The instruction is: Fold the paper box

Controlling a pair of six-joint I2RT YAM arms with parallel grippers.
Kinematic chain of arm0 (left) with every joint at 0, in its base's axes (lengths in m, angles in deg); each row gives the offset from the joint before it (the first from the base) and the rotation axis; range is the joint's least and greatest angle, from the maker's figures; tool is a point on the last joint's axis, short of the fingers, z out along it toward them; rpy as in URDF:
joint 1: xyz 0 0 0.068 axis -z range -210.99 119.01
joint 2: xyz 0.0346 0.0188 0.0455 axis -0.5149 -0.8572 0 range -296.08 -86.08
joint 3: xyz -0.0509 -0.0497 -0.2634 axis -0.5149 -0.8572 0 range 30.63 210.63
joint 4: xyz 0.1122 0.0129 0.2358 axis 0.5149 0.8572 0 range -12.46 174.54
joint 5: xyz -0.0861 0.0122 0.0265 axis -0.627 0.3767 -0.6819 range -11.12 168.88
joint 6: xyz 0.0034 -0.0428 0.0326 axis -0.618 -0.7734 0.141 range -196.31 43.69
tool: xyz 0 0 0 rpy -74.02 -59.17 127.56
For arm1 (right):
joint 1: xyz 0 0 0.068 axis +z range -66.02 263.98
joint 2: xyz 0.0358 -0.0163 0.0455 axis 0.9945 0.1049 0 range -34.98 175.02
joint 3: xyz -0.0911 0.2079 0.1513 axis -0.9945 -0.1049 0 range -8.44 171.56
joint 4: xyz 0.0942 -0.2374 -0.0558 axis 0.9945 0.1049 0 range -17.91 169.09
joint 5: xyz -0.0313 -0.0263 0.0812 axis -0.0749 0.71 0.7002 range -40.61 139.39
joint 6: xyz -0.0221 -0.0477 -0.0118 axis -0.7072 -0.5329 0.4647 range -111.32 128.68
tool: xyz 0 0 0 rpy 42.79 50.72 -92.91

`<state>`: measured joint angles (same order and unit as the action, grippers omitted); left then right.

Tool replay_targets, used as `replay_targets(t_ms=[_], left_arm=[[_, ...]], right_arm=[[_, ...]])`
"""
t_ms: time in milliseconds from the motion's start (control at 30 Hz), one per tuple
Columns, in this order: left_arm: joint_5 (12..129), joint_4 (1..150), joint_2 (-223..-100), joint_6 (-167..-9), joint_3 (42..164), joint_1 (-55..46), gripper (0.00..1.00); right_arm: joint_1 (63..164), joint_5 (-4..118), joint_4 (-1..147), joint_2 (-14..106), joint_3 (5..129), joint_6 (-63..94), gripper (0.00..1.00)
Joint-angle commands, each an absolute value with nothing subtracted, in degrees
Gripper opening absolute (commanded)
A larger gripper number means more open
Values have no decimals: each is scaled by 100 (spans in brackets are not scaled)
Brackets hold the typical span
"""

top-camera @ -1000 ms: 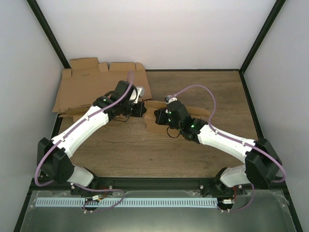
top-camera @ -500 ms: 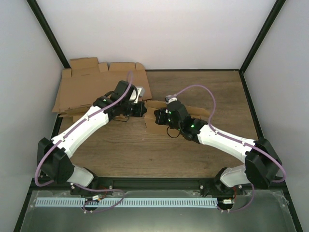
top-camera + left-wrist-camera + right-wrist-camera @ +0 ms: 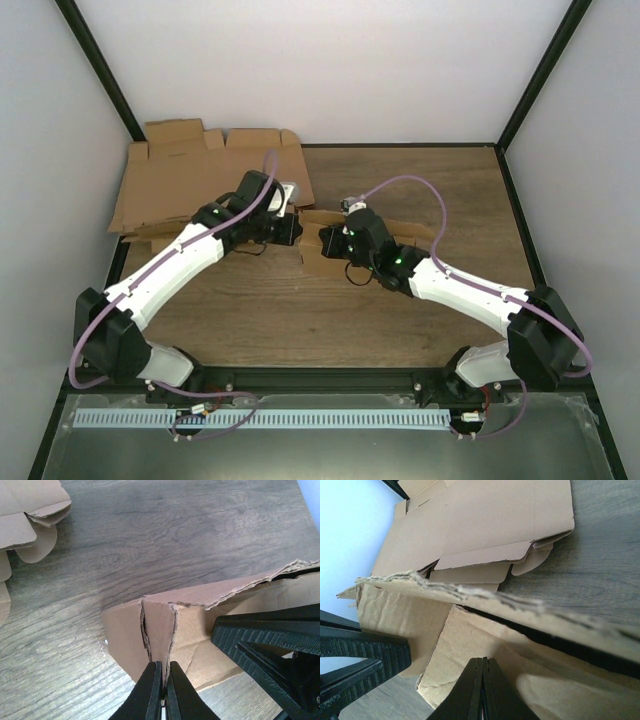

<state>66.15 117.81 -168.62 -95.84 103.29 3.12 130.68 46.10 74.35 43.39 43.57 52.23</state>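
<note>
Brown cardboard paper box (image 3: 322, 268) sits mid-way across the table (image 3: 400, 180), near a pile of flat blanks (image 3: 190, 180); left gripper (image 3: 161, 680) jaws pinch its upright folded corner, right gripper (image 3: 481, 680) jaws pressed together over the box's floor.

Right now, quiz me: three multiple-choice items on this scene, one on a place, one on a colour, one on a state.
1. Where is the pile of flat cardboard blanks?
A) near right corner
B) far left corner of the table
C) between the arm bases

2. What colour are the cables?
A) purple
B) green
C) orange

3. The left hand is:
A) wide open over bare wood
B) lifting a blank off the pile
C) shut on a corner fold of the paper box

Key:
1 B, the top view shows the pile against the far left walls.
2 A, the loops in the top view are purple.
3 C, the left wrist view shows its fingers pinched on the brown fold.
</note>
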Motion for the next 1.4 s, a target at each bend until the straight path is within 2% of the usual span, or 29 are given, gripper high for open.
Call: replay_targets(t_ms=[0,233,467,633,700,967,1033,1100,1133,1367], left_arm=[[6377,12002,-16767,-9746,9965,315,4],[6463,11493,-16573,-9951,9375,415,4],[6667,11324,-16628,-9980,9343,495,4],[6789,11378,-16681,-9919,9440,495,4],[6782,11378,-16704,-9908,9457,495,4],[6934,11416,-16865,-9889,9439,601,4],[7044,11461,-16901,-9888,9451,662,4],[7103,11476,-16907,-9895,9472,701,4],[7112,11480,-16900,-9898,9505,705,4],[7400,11765,-16987,-9764,9967,705,4]], right_arm=[[13091,4389,7882,4457,4499,5225,1],[13091,4467,7886,4384,4521,5158,1],[13091,4873,8040,3978,4706,4573,1],[13091,5438,8391,3267,4781,3666,20],[13091,5431,8740,2912,4830,3253,25],[12743,4184,10644,1804,5217,2360,27],[12645,3740,11037,1680,5343,2368,36],[12586,3350,11356,1592,5420,2397,53],[12552,3209,11497,1595,5464,2393,57],[12398,3050,11981,1569,5512,2478,67]])
